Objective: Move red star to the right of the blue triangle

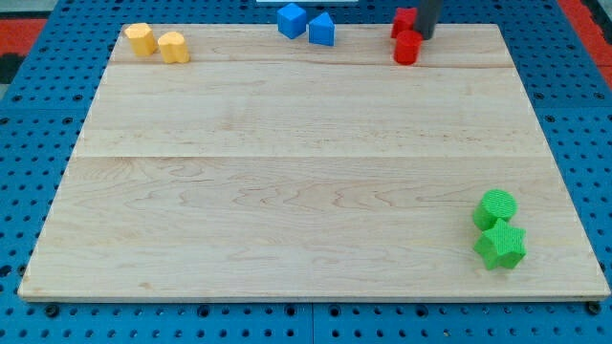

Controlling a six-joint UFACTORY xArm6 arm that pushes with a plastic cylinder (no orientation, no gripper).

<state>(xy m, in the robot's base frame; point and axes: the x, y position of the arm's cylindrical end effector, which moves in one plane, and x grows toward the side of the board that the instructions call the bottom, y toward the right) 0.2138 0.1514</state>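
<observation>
A wooden board (306, 182) lies on a blue pegboard surface (29, 96). Near the board's top-left corner two yellow blocks touch: a yellow block (141, 38) of unclear shape and, on its right, a yellow heart-like block (174, 47). A blue cube (292, 20) sits at the top edge. Near the bottom-right corner a green cylinder (496, 207) touches a green star (500, 245) below it. A red cylinder (407, 47) stands at the top right.

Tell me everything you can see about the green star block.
The green star is a small, solid-looking block of matte bright green with short blunt points. It lies flat on the wooden board, near the corner at the view's bottom right, close to the board's right edge. Right above it sits a green round block; the two appear to touch. My tip is far off at the view's top, and its very end is not visible.
</observation>
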